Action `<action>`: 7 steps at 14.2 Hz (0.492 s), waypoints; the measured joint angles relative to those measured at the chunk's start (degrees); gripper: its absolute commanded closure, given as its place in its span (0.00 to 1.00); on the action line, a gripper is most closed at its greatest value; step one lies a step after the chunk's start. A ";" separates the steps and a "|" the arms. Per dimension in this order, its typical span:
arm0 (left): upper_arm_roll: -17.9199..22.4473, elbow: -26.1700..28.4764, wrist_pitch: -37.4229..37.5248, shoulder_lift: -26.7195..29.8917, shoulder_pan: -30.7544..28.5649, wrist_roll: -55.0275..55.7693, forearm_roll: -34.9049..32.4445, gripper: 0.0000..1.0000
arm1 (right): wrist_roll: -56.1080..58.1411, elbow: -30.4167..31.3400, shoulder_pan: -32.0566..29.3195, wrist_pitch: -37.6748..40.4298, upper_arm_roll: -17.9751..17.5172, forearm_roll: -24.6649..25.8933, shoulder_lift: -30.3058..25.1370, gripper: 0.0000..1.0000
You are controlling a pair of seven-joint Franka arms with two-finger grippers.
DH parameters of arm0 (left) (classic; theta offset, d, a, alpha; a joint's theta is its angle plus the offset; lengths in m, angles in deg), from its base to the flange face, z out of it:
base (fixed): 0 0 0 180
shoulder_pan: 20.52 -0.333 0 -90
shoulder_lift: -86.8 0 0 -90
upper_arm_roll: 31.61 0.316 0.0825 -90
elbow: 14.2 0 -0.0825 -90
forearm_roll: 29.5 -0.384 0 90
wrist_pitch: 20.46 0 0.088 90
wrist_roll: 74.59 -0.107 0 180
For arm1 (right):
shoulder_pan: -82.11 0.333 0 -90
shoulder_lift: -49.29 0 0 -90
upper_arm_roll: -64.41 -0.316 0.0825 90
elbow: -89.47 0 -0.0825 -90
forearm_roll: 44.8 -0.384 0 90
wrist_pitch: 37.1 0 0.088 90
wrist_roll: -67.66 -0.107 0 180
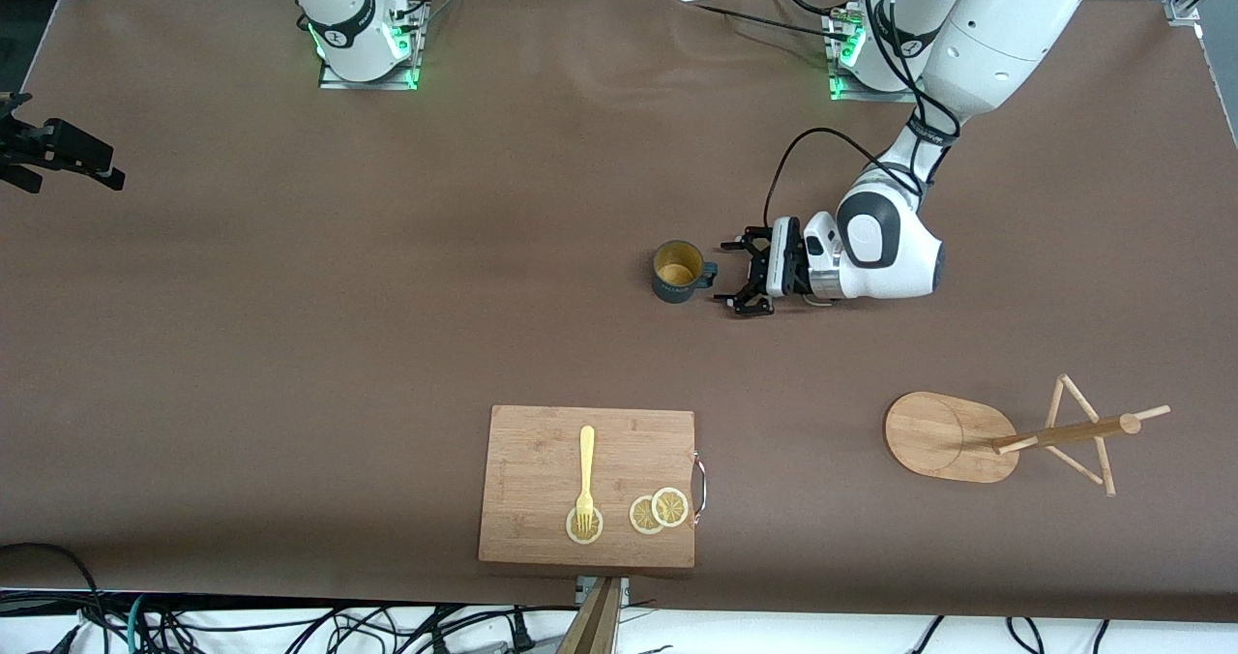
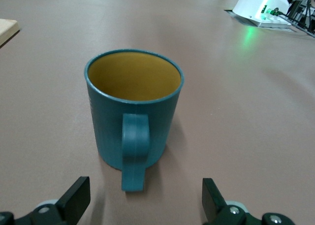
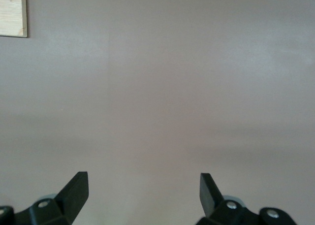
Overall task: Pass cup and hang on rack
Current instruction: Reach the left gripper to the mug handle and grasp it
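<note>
The cup (image 1: 677,270), a dark teal mug with a yellowish inside, stands upright on the brown table near its middle. Its handle (image 2: 134,156) points at my left gripper (image 1: 737,277), which sits low beside it on the side toward the left arm's end. That gripper is open, with one finger on each side of the handle's line and not touching it. The rack (image 1: 943,436), a light wooden mug tree with an oval base, is nearer the front camera, toward the left arm's end. My right gripper (image 3: 143,190) is open over bare table and moves slowly.
A bamboo cutting board (image 1: 542,485) lies near the front edge with a yellow fork (image 1: 585,475) and lemon slices (image 1: 658,511) on it. The left arm's cable (image 1: 788,165) loops above the table between the cup and the arm's base.
</note>
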 measured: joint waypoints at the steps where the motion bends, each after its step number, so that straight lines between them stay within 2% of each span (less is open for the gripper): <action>1: -0.26 -0.02 -0.56 -0.14 0.17 0.00 0.35 0.00 | -0.01 -0.03 0.08 0.03 -0.24 0.00 0.00 0.00; 7: -0.68 -0.03 -0.89 -1.00 1.21 0.00 3.63 0.00 | -0.12 -0.25 0.22 0.08 -1.71 -0.01 0.04 0.00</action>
